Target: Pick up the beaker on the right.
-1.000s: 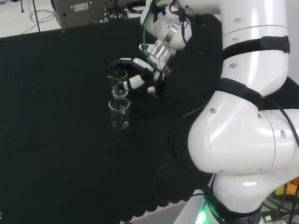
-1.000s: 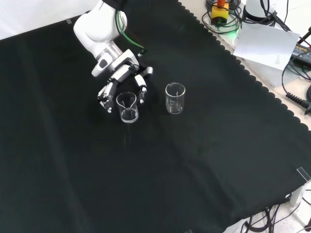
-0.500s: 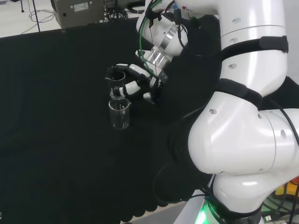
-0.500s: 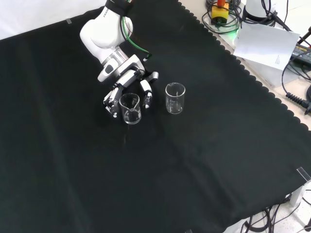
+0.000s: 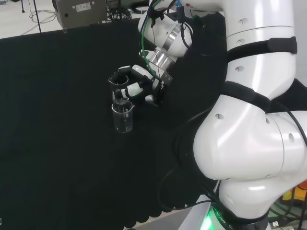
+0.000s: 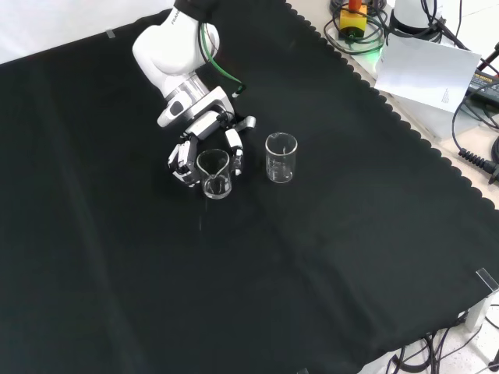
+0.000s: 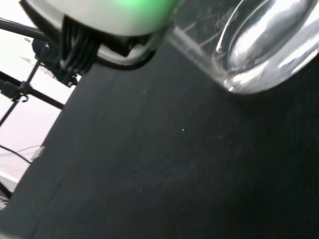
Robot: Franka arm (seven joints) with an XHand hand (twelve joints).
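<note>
Hand sits over the cloth w/ fingers curled round a clear beaker; in front view they wrap it from both sides, thumb side at view's left, other fingers at view's right. Beaker is close to upright in the grip, mouth up, base down. Can't tell if the base still touches the cloth.

In head view the hand is left of the arm, fingers closed on the same beaker, whose rim shows dark between the fingertips. Just below it in that view stands a 2nd beaker, upright on the cloth, free of the hand; the two overlap in that view, so contact btwn them can't be judged there.

Front view settles it: 2nd beaker stands to the right of the held one, apart from it, near the fingers but not touching.

Wrist view: held beaker's glass wall and base are close and large, w/ black cloth beyond and a blurred white part of the hand by it.

Off the cloth at front view's top right: white paper and cables.
</note>
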